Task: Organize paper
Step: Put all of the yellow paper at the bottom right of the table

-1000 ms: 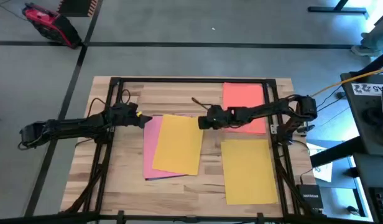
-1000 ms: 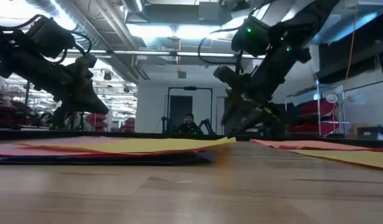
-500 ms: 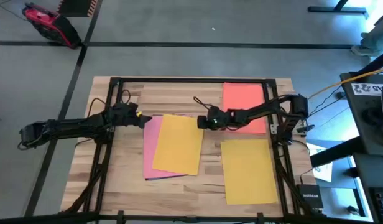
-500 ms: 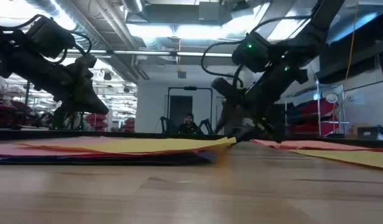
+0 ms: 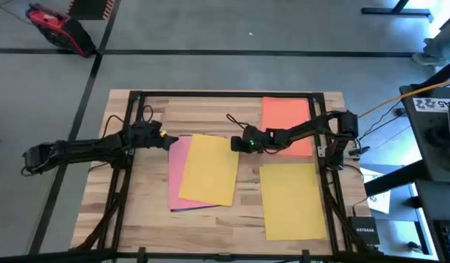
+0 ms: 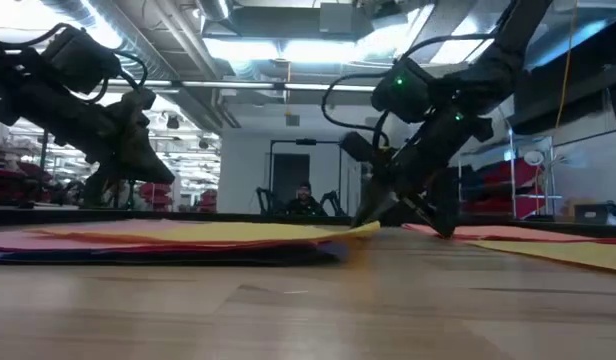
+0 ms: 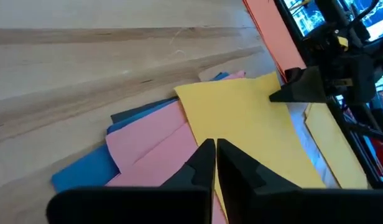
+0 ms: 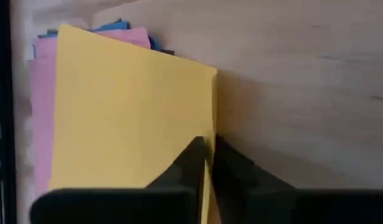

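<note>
Right gripper (image 5: pixel 237 144) pinches the edge of the top yellow sheet (image 5: pixel 209 169) on the stack. Left gripper (image 5: pixel 169 141) hovers beside it, fingers pressed together.

A pale wooden desk (image 5: pixel 152 212) with plank grain stands on a grey floor (image 5: pixel 210 29) crossed by dark seam lines. A red and black object (image 5: pixel 57 29) lies on the floor at the far left. To the right, a dark stand carries equipment and a yellow cable (image 5: pixel 422 89). Across the desk, the room shows ceiling ducts (image 6: pixel 258 20), strip lights (image 6: pixel 278 92), a dark doorframe (image 6: pixel 303 165) and a seated person (image 6: pixel 305 200) far off.
</note>
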Available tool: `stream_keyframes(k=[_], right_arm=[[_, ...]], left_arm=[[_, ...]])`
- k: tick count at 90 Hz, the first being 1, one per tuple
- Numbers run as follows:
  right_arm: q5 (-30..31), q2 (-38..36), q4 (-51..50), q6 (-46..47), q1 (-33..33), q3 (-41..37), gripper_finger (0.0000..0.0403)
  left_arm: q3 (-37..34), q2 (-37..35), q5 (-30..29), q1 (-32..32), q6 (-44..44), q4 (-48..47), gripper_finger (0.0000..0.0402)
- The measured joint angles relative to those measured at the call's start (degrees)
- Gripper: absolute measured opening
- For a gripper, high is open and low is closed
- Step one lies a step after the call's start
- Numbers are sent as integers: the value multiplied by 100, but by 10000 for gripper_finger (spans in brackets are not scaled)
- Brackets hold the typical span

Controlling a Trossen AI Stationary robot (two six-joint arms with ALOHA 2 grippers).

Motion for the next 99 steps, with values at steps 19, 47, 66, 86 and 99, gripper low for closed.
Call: stream_keyframes(k=[19, 47, 66, 86, 99], right_arm=[[-832, -1053, -1227, -621, -20, 7, 1], [-917, -2831, -4094, -1050, 87, 2, 0], [-921, -3712, -5833, -974, 350, 4, 0], [-770, -4077, -6858, -441, 931, 4, 0], [-643, -4126, -7250, 105, 1384, 7, 0]], left_arm=[[0, 1, 0, 0, -8, -16, 0], [0, 1, -2, 2, 3, -157, 0], [0, 1, -58, 1, 3, -161, 0], [0, 1, -90, 2, 0, -160, 0], [0, 1, -92, 2, -8, -159, 0]])
